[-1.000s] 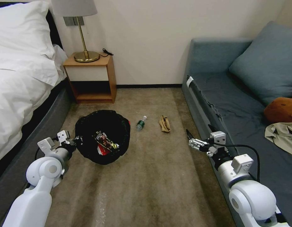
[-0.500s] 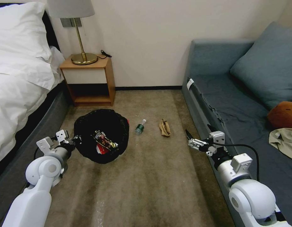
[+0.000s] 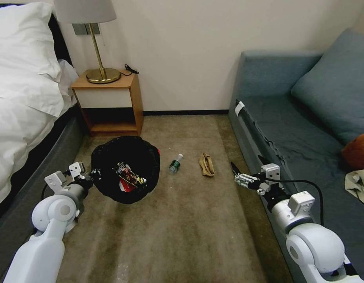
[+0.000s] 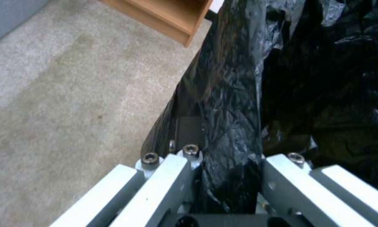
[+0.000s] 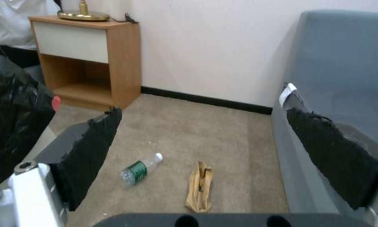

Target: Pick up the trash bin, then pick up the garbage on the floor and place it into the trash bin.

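One trash bin (image 3: 127, 169) clamped by left gripper (image 3: 92, 175) holds two wrappers (image 3: 128, 177); one bottle (image 3: 175, 164) and one peel scrap (image 3: 206, 165) at its three o'clock; right gripper (image 3: 237, 175) spread wide, empty.

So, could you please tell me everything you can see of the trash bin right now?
The trash bin is small and round, lined with a crinkled black plastic bag that covers its rim and sides. The left gripper is shut on its rim, liner pinched between the fingers. Inside lie a snack wrapper and a red packet. It sits beside the bed, before the nightstand; whether it touches the carpet is unclear.
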